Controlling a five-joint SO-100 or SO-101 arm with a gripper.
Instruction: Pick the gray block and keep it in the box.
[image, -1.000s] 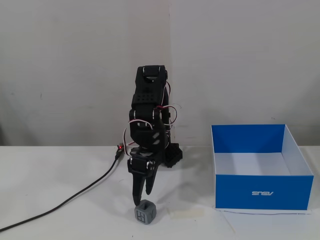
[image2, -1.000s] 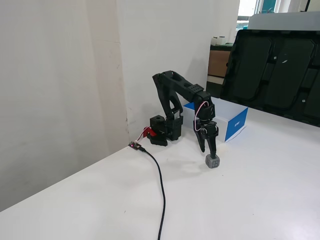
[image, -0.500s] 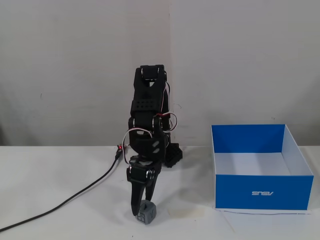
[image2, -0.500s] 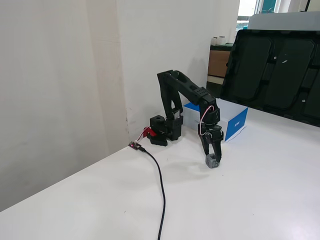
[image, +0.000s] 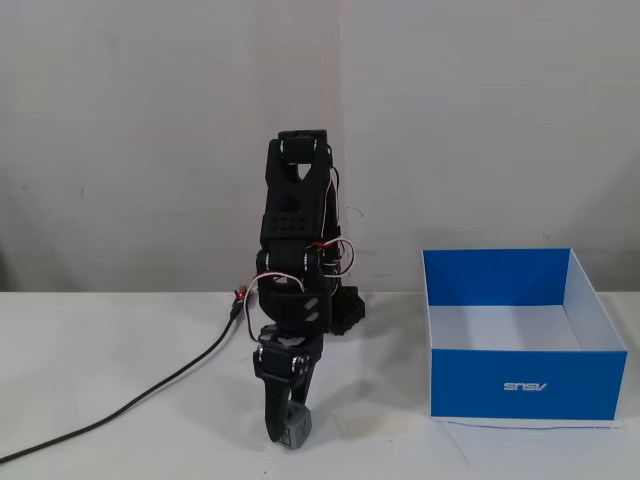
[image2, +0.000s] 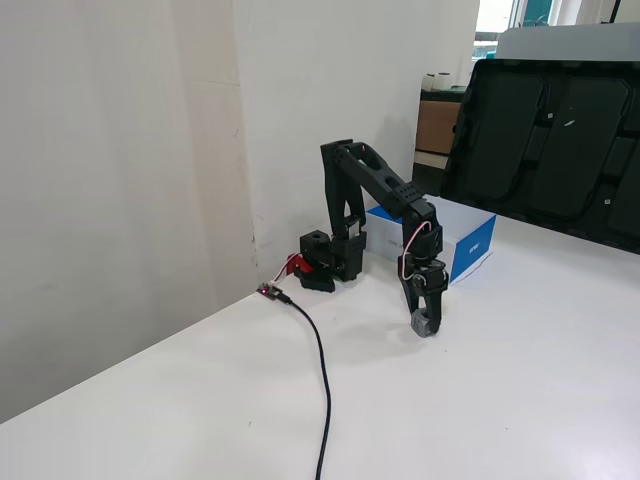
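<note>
Down at the table (image: 100, 340), my claw (image: 288, 428) pinches the block (image: 295, 430). Lifting and carrying it to the empty box (image: 520, 385) remain, I judge.

The only readable marking is a small white logo on the bright blue outer front wall of the large open-topped cardboard box (image: 520, 385), at the lower right of a fixed view. It appears upside down there and seems to spell "ASUS", with the letters inverted. In the other fixed view the same blue box (image2: 470, 250) sits right of centre, and its outer wall shows a small white logo, too small to read; no other text, number or sign can be read in either view.
</note>
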